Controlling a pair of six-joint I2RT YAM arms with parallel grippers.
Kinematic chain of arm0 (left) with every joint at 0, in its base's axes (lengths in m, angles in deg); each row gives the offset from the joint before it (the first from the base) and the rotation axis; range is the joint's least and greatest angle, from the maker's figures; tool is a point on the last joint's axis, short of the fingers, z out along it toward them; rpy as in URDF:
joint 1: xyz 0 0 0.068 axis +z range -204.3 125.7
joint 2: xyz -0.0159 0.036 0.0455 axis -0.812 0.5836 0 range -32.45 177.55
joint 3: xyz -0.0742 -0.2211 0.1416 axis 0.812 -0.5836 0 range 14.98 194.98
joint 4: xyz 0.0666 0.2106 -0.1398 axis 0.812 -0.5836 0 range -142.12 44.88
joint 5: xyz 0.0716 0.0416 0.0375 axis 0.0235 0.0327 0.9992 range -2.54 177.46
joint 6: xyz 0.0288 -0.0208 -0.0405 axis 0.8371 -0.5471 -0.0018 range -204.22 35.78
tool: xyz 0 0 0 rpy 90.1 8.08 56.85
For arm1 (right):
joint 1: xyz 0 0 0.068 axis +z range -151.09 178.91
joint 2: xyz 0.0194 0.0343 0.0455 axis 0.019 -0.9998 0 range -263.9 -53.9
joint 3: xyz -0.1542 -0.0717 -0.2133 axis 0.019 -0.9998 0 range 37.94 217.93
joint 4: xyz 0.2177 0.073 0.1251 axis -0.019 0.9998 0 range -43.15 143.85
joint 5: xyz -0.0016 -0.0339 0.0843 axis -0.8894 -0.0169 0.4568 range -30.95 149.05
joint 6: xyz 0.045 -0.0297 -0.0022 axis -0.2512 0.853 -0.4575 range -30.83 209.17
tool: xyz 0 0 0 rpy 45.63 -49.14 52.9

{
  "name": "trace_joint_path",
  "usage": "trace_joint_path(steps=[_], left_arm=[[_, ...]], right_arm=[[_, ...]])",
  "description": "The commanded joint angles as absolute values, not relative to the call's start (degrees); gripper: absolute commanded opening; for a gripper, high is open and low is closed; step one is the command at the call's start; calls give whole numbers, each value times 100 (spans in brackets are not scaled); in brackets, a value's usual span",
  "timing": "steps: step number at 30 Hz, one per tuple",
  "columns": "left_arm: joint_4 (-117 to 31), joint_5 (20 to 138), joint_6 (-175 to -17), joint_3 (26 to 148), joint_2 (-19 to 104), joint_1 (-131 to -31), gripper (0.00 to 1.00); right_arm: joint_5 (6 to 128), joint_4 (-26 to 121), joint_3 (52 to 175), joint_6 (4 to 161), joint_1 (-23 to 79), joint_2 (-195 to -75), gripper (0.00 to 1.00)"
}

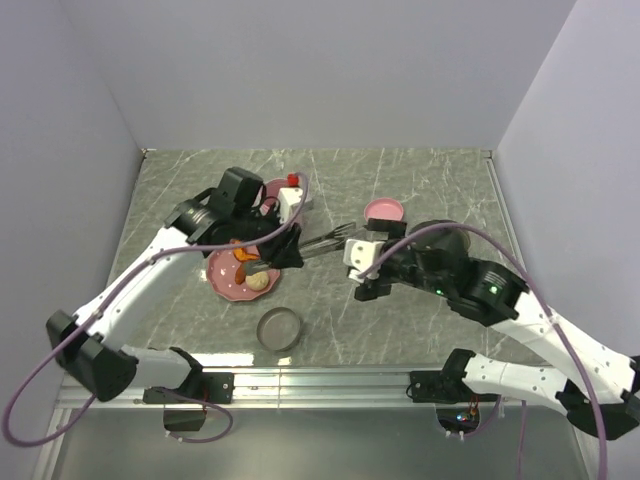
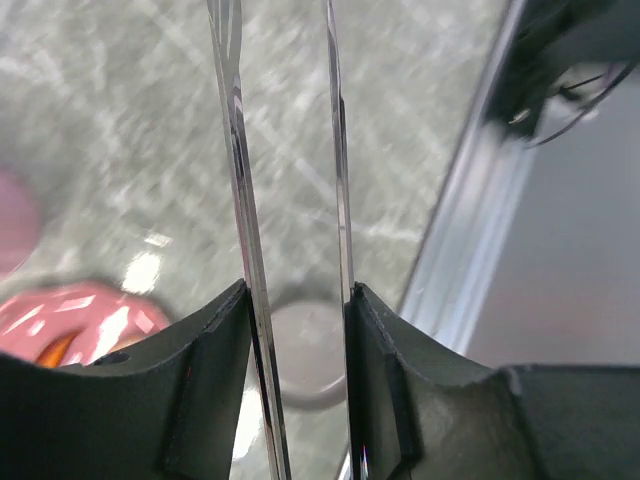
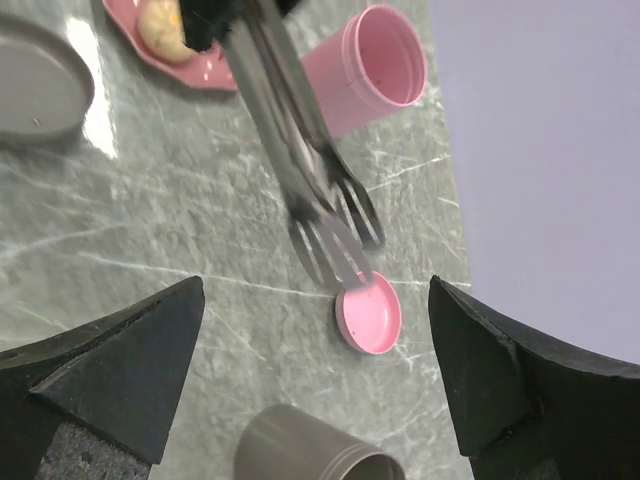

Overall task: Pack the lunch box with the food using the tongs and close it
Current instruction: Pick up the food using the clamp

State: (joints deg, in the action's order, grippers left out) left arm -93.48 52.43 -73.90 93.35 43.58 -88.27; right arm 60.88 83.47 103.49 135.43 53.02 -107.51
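Note:
My left gripper (image 1: 285, 250) is shut on the silvery tongs (image 1: 325, 242), whose two arms (image 2: 238, 150) lie against the finger pads. The forked tips (image 3: 335, 230) reach right, above the tabletop near a pink lid (image 3: 368, 313). The pink plate (image 1: 225, 285) under the left gripper carries the food: an orange-red strip (image 1: 240, 260) and a beige ball (image 1: 260, 281). My right gripper (image 1: 358, 268) stands wide open and empty just beyond the tong tips, its point between the fingers (image 3: 316, 290) over bare table. A pink lunch box tub (image 3: 365, 70) stands lidless behind.
A grey round lid (image 1: 279, 328) lies near the front rail. A grey open tub (image 3: 310, 450) stands close under the right gripper. A small red piece (image 1: 293, 180) sits on my left gripper. Walls close in the table on three sides.

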Motion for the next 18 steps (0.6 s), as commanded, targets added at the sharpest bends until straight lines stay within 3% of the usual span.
trace_joint_path(steps=[1, 18], left_arm=[[-9557, 5950, -6841, 8961, 3719, -8752, 48], [-10743, 7629, -5988, 7415, 1599, -8172, 56]], right_arm=[[6265, 8368, 10411, 12944, 5130, -10383, 100], [7478, 8596, 10210, 11422, 3425, -10075, 100]])
